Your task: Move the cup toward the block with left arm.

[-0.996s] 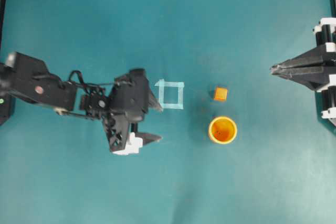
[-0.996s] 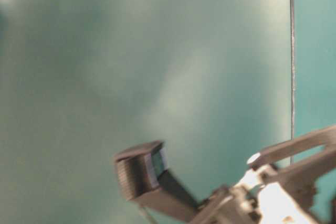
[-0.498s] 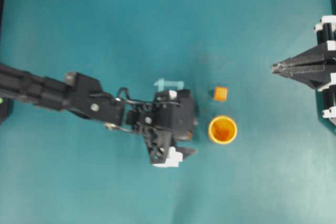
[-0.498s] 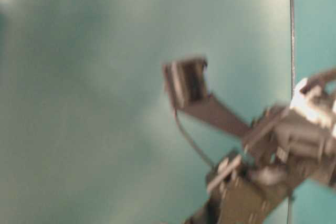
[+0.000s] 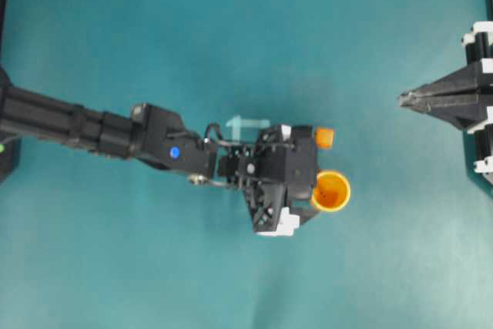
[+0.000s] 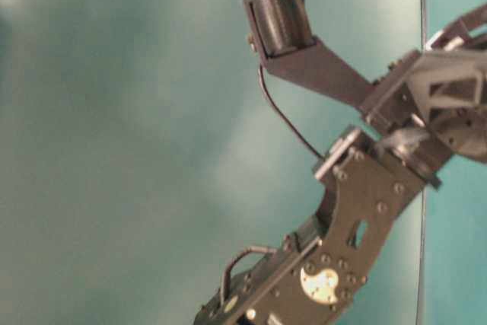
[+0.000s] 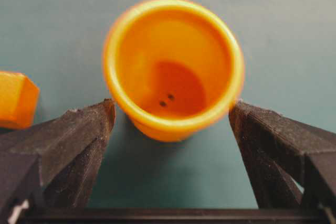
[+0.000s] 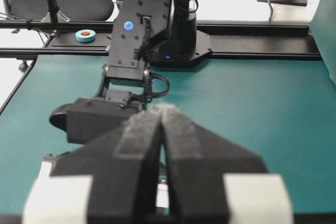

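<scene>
The orange-yellow cup (image 5: 332, 191) stands upright on the teal table, and the small orange block (image 5: 324, 137) lies just beyond it, apart from it. My left gripper (image 5: 314, 190) is open at the cup's left side. In the left wrist view the cup (image 7: 173, 66) sits between the black fingertips (image 7: 100, 121), which flank its near rim closely. I cannot tell whether they touch it. The block (image 7: 16, 100) shows at the left edge. My right gripper (image 5: 404, 99) is shut and empty at the far right, well away from both, and also shows in its wrist view (image 8: 163, 109).
A pale tape square (image 5: 246, 122) on the table is mostly hidden under the left arm (image 5: 100, 132). The left arm's base and rail (image 8: 157, 30) show across the table. The table-level view shows only arm links (image 6: 358, 211) against blurred teal.
The left arm has stretched to the right across the tape square, bringing its open jaws to either side of the cup. The cup, the block and the right gripper stay about where they were.
</scene>
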Robot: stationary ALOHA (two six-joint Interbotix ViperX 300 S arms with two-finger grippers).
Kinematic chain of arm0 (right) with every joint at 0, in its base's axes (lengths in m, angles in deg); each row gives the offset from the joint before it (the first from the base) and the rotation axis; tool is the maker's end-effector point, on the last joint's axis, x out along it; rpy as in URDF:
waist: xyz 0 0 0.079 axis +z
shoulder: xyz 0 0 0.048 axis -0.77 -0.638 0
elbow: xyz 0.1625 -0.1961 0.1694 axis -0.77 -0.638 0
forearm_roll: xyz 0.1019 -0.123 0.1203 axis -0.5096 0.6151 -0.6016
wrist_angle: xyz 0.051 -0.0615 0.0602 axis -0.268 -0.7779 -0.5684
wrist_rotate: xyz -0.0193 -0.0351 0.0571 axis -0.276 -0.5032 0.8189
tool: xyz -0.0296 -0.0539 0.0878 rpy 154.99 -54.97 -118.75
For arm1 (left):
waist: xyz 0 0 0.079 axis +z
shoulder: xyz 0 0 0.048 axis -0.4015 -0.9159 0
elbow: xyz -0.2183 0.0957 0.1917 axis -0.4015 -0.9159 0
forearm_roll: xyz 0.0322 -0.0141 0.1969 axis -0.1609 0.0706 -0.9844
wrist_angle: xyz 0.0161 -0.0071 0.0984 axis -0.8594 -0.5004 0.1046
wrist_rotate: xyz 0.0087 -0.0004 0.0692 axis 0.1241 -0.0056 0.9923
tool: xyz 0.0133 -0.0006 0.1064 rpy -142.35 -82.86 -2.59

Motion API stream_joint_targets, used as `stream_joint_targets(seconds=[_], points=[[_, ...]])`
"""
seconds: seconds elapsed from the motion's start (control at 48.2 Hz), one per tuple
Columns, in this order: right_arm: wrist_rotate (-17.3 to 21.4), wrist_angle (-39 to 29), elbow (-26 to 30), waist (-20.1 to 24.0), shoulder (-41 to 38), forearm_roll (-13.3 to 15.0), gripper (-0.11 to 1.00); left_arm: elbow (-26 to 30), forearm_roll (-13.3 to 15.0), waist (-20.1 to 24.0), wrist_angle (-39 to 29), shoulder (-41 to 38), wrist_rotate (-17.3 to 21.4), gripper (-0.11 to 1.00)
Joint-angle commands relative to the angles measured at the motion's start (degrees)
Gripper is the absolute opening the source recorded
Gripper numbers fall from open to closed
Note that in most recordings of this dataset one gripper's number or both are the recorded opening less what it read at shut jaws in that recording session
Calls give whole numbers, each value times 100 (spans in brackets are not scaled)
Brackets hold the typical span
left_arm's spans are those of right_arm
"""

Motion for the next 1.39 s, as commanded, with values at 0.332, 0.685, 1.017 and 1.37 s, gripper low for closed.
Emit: stream_joint_targets(seconds=[0.332, 0.685, 1.017, 1.37], points=[[9, 53, 185, 0, 9, -9, 0, 431, -18, -79, 202, -202, 0, 88], [9, 44, 185, 0, 9, -9, 0, 598, -9, -88, 325, -272, 0, 84], [9, 26, 220, 0, 9, -9, 0, 527, -18, -53, 44, -70, 18, 71], [9, 26, 229, 0, 9, -9, 0, 563, -18, 431, -562, 545, 18, 71]])
